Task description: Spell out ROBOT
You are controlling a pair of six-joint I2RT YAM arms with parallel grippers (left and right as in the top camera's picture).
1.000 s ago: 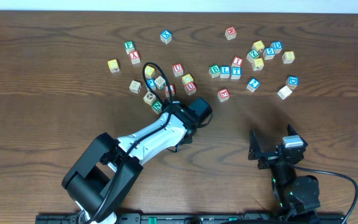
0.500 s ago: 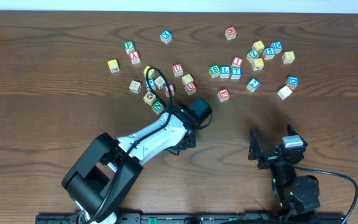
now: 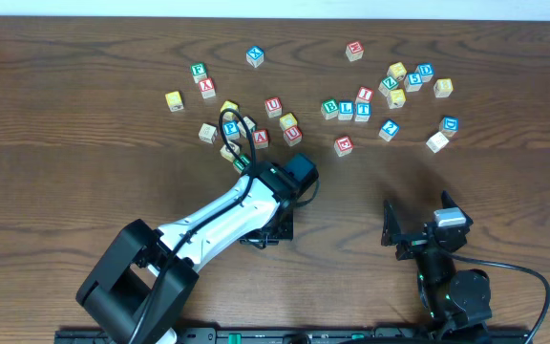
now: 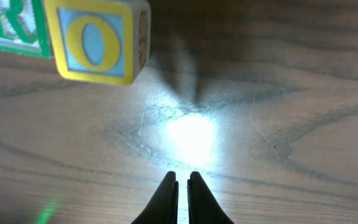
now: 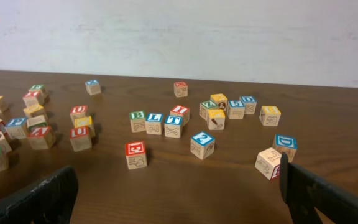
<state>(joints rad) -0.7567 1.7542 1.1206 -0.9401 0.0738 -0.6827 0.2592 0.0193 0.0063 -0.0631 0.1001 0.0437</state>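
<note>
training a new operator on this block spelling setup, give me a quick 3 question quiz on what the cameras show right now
1. True or false: the left gripper is shut on the O cube.
2. In the right wrist view, which cube stands between the B cube and the T cube? A) L cube B) U cube C) 2 cube
3. Fill in: the right gripper is ____ (open or shut).

Key:
1. False. It is shut on nothing, and the O cube lies apart from it.
2. A
3. Open
</note>
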